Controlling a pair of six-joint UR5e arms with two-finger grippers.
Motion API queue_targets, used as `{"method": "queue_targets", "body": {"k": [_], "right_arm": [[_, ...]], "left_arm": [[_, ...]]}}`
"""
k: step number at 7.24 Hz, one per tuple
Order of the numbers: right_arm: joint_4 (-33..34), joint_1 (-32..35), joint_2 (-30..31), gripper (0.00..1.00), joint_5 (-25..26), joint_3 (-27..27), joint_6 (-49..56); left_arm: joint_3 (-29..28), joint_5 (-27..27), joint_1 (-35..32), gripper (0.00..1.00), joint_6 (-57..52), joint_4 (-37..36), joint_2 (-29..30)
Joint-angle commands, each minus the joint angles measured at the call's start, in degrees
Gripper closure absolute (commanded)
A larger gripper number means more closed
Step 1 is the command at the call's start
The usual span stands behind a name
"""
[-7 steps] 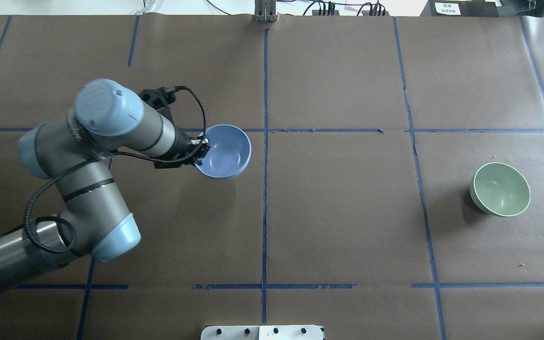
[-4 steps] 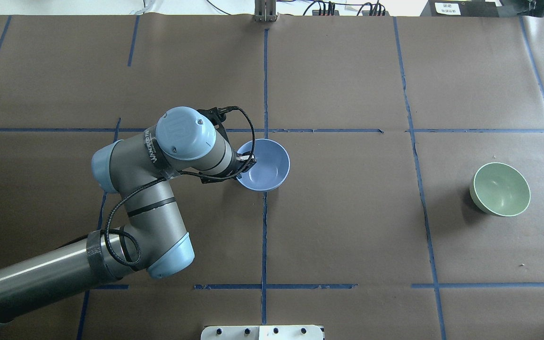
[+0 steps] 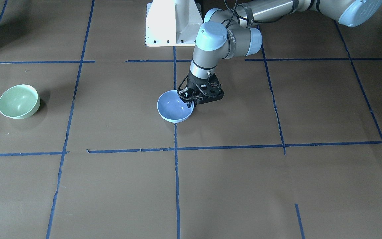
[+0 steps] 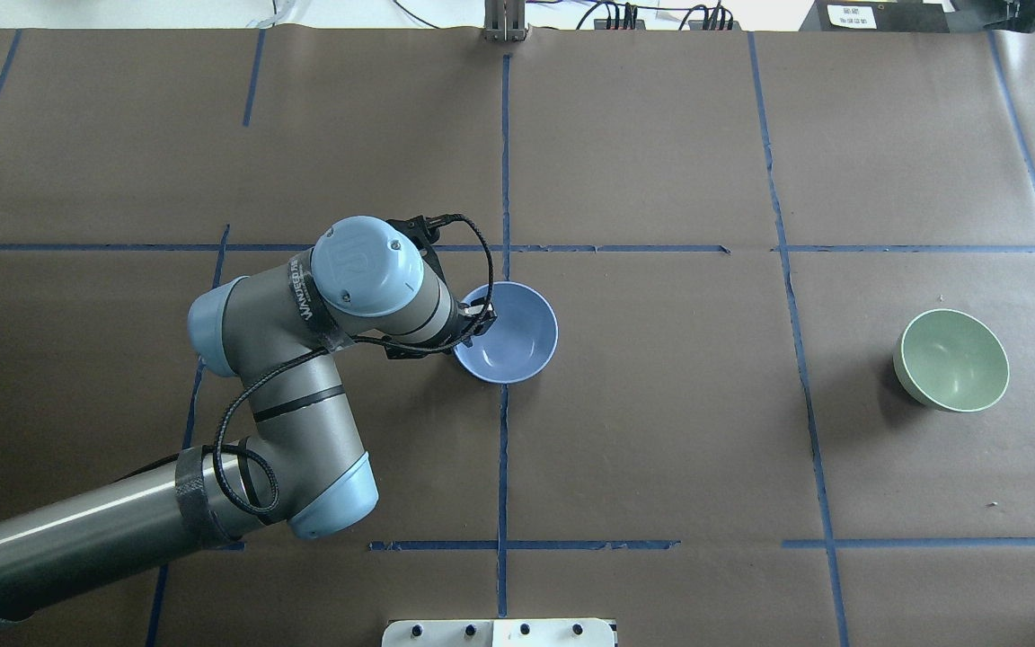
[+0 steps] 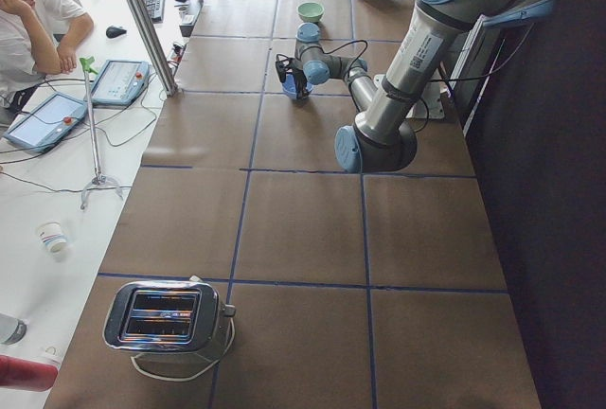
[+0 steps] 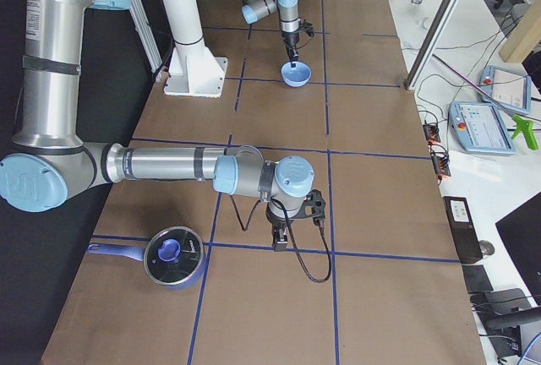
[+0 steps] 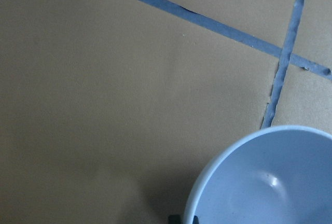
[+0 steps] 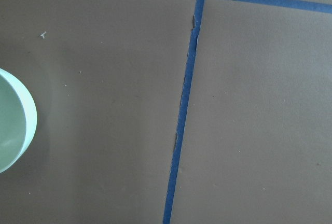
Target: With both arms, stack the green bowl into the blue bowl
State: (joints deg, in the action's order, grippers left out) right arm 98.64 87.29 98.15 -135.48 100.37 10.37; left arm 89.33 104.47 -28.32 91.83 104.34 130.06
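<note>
The blue bowl (image 4: 513, 337) sits upright over the table's centre tape line, low at the table. My left gripper (image 4: 480, 314) is just opening at its rim, on the side nearer my left arm, which also shows in the front view (image 3: 188, 98). The left wrist view shows the bowl (image 7: 270, 182) at lower right. The green bowl (image 4: 953, 359) stands alone on the right half, upright and empty. Its edge shows at the left of the right wrist view (image 8: 13, 120). My right gripper (image 6: 281, 240) shows only in the exterior right view; I cannot tell whether it is open or shut.
The white pedestal base (image 3: 172, 23) stands at the robot's side of the table. A dark pot with a blue lid (image 6: 173, 257) sits at the right end, a toaster (image 5: 166, 319) at the left end. An operator (image 5: 33, 11) sits beyond the far edge.
My left arm has carried the blue bowl rightward and a little toward the robot, from left of the centre line onto it. The green bowl has not moved.
</note>
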Motion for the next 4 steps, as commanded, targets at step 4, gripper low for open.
{"method": "queue_targets", "body": {"k": [4], "right_arm": [[-7.3,-0.4,-1.7,0.0,-0.1,0.3,-3.7]], "left_arm": [[16.7,10.6,-9.5,0.0,-24.9,-10.8,-12.9]]}}
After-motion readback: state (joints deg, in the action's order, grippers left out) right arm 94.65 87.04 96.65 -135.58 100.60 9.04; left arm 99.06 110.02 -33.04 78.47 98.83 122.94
